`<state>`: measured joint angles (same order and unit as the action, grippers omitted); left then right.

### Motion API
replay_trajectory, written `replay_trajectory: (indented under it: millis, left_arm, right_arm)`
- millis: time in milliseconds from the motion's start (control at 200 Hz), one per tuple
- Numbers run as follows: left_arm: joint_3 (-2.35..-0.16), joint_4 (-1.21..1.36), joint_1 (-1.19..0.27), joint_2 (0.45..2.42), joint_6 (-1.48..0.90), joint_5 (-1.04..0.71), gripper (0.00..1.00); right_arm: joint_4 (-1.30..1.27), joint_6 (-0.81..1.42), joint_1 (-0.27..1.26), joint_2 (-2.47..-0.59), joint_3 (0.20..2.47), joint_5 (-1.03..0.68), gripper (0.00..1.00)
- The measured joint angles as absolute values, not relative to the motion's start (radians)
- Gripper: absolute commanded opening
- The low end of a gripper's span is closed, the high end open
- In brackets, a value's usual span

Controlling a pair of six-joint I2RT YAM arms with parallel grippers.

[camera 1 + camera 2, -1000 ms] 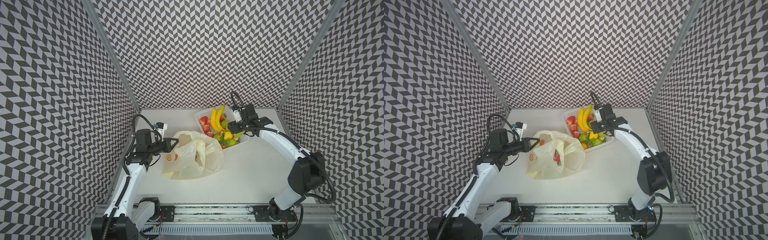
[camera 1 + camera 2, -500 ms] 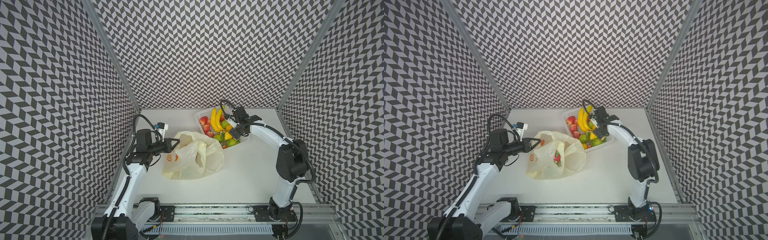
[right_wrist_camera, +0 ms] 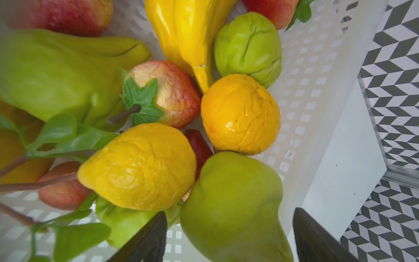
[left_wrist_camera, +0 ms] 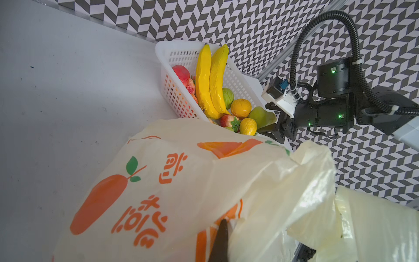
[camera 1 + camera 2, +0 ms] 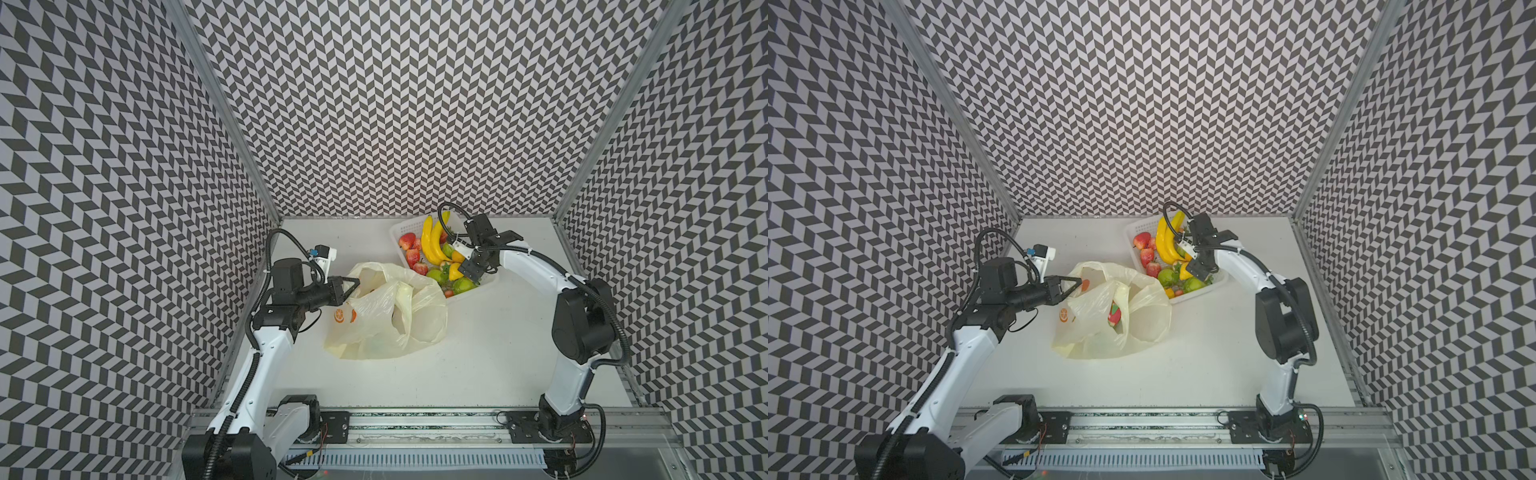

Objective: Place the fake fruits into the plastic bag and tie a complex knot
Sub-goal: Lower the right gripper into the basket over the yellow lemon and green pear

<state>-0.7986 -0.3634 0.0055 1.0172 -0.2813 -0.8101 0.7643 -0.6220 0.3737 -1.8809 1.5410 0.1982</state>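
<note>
Your left tool [image 5: 348, 286] is pinched tight on the rim of the thin pale-yellow plastic bag [image 5: 374, 332] with orange prints, lying mouth-open mid worktop [image 5: 498, 353]. Your right tool [image 3: 230, 212] stands wide astride a glossy green plastic pear [image 3: 231, 192] in the white perforated plastic basket [image 5: 405, 226] among the other fake fruits [image 5: 428, 245]; one reddish fruit [image 5: 1115, 313] sits in the bag.

A white perforated basket [image 5: 406, 227] [image 5: 1140, 227] is sitting on the pale grey tabletop [image 5: 498, 357], lying askew to the back edge. Close behind the basket and off to both its sides, walls [image 5: 415, 104] in a black-and-white chevron pattern are rising. Well in front of the basket, a metal rail [image 5: 415, 424] is running along the tabletop's near edge.
</note>
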Motion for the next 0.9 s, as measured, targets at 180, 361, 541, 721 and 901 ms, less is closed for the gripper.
replay_trajectory:
  millis: [180, 361, 541, 721, 901]
  left_arm:
    - [-0.799, -0.363, 0.006, 1.017, -0.281, -0.81, 0.0]
    - [-0.798, -0.361, 0.006, 1.017, -0.282, -0.81, 0.0]
    - [-0.797, -0.36, 0.006, 1.017, -0.282, -0.81, 0.0]
    - [-0.797, -0.361, 0.006, 1.017, -0.282, -0.81, 0.0]
    - [-0.797, -0.361, 0.006, 1.017, -0.282, -0.811, 0.0]
  right_arm:
    - [0.762, -0.622, 0.37, -1.919, 1.541, 0.194, 0.84]
    - [0.762, -0.61, 0.365, -1.92, 1.541, 0.182, 0.76]
    - [0.763, -0.575, 0.363, -1.92, 1.541, 0.181, 0.55]
    - [0.763, -0.556, 0.363, -1.917, 1.542, 0.186, 0.36]
    - [0.768, -0.513, 0.357, -1.895, 1.541, 0.169, 0.32]
